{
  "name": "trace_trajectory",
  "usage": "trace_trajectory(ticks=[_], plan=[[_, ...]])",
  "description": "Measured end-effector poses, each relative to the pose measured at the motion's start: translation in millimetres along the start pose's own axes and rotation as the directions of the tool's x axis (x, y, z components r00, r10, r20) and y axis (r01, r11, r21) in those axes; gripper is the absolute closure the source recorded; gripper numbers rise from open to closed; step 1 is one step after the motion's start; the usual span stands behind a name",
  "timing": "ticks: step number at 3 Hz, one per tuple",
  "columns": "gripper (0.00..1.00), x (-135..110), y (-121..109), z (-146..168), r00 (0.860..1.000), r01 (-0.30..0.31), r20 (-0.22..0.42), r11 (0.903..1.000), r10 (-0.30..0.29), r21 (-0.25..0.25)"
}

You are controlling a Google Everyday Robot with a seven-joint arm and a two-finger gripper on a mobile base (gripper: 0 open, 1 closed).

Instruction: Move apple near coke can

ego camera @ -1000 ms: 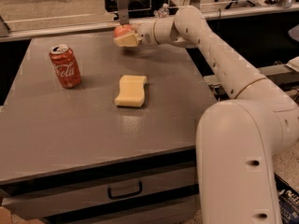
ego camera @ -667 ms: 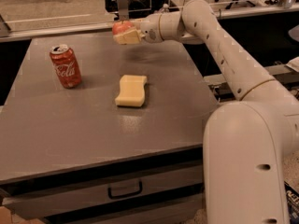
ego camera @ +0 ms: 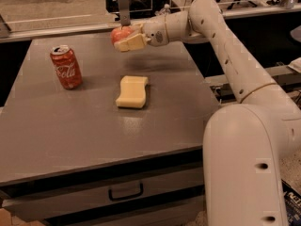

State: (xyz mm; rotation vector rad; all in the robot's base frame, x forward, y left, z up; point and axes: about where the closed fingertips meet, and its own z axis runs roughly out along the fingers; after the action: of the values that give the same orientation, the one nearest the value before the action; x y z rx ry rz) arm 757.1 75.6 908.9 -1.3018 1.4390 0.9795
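Note:
The apple (ego camera: pixel 118 33) is small, round and reddish. It is held in my gripper (ego camera: pixel 126 37) above the far middle of the grey table (ego camera: pixel 94 126), clear of the surface. The gripper's pale fingers are shut around the apple and hide part of it. The coke can (ego camera: pixel 66 67) stands upright on the table's left side, red with white script and a silver top. The gripper and apple are to the right of the can and farther back, well apart from it.
A pale yellow sponge (ego camera: pixel 132 92) lies on the table between the can and my arm, nearer the middle. The table has a drawer with a dark handle (ego camera: pixel 125 192) at the front. My arm's large white base (ego camera: pixel 249 164) stands at the table's right edge.
My gripper has lifted a little and moved slightly left with the apple in it. The can and sponge have not moved.

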Motion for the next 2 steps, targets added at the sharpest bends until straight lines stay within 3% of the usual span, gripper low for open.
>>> trace_trajectory(ticks=[1,2], plan=[[1.00,-8.1,14.5,17.4,1.000,0.010,0.000,0.9989,-0.010,-0.046],[1.00,-25.6,43.5,44.1,0.999,0.037,0.013,0.9962,-0.036,-0.079]])
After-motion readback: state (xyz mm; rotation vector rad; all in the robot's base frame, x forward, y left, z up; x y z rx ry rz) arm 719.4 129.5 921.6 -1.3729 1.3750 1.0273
